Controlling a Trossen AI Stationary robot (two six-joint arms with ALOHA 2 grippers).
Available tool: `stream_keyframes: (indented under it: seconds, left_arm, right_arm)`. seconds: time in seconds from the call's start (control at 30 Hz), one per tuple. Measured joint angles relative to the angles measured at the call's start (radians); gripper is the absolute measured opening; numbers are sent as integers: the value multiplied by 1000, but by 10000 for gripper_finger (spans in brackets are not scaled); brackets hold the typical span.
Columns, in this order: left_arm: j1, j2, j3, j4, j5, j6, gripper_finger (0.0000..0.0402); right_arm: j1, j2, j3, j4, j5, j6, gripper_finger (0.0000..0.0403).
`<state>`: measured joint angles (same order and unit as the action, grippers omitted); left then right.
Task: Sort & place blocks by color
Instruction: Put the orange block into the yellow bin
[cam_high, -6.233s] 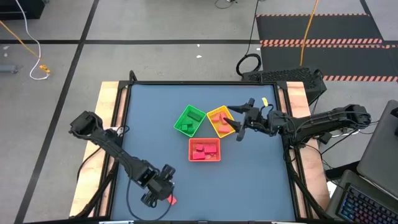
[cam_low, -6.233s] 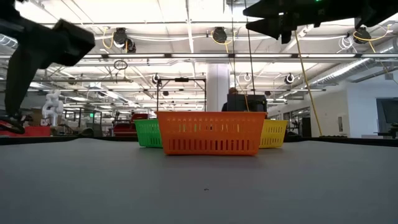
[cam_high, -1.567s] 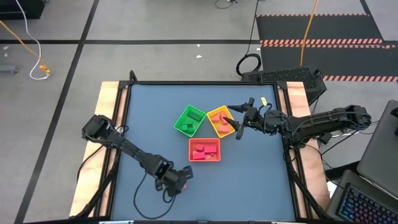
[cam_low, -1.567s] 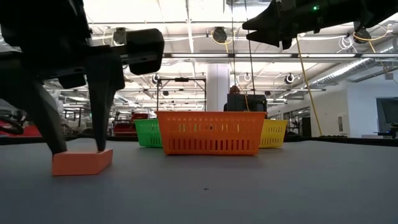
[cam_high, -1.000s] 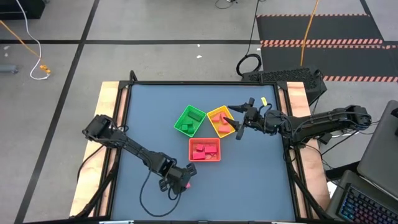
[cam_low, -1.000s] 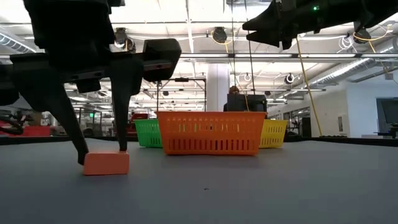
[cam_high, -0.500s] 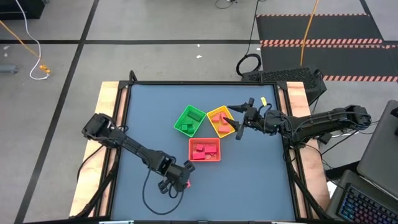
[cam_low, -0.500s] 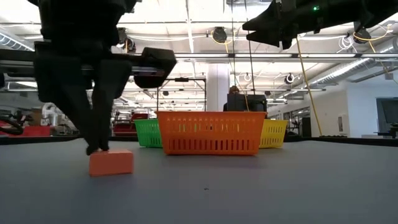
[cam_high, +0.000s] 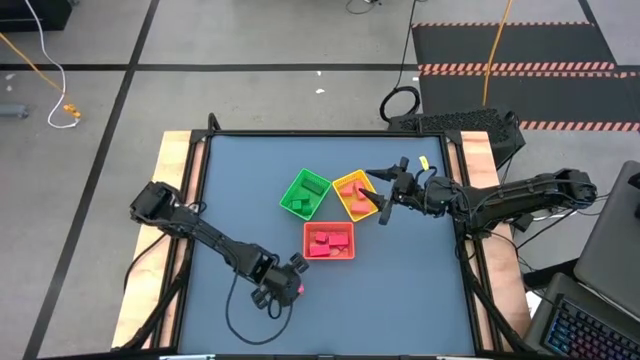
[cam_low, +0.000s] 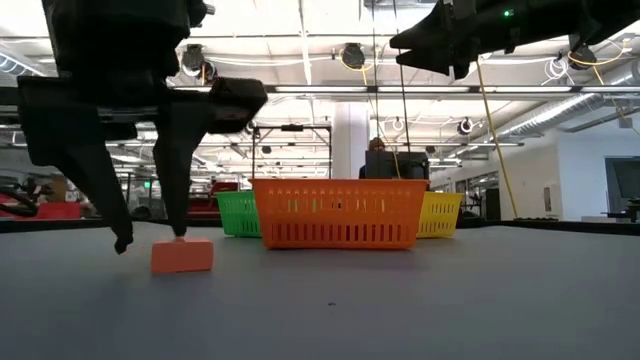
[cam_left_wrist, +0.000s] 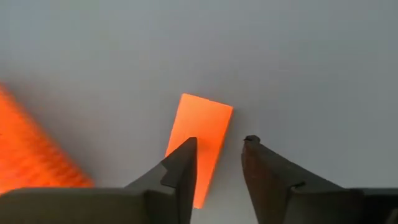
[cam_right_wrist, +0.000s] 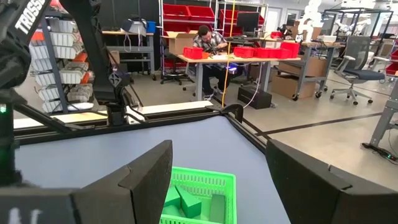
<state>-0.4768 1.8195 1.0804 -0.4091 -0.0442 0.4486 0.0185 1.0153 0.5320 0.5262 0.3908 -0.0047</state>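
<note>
Seen from above, the left hand (cam_high: 284, 289) covers most of a small salmon-orange rectangular block (cam_high: 299, 291), leaving only a sliver at its edge. In the left wrist view one dark finger (cam_left_wrist: 181, 167) hides the block's near end, and an orange blur at the picture's edge is the side of the red tray. From counter height, the red square mesh-sided tray (cam_low: 338, 213) hides most of the green mesh-sided tray (cam_low: 236, 213) and the yellow mesh-sided tray (cam_low: 441, 215) behind it, and nothing inside any tray shows. From above, the pieces in the red tray can be told apart. The right wrist view cuts off the green tray's near side.
</note>
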Motion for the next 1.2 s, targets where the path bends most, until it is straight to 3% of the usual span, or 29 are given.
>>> stream_keyframes:
  seconds: [0.13,0.37,0.53,0.8,1.2]
  left_arm:
    - [-12,-42,2,18,-66,-9,158]
    - [-17,-86,2,0,-73,-32,210]
    - [-9,-47,2,-13,-72,62,233]
    - [46,-6,2,0,-65,169,237]
    - [118,71,10,17,119,205,233]
  right_arm:
    - [0,0,0,3,0,-1,254]
    - [0,0,0,22,-3,-1,254]
    - [0,0,0,22,-3,7,254]
    - [0,0,0,6,-3,15,254]
    - [0,0,0,-9,-3,-19,254]
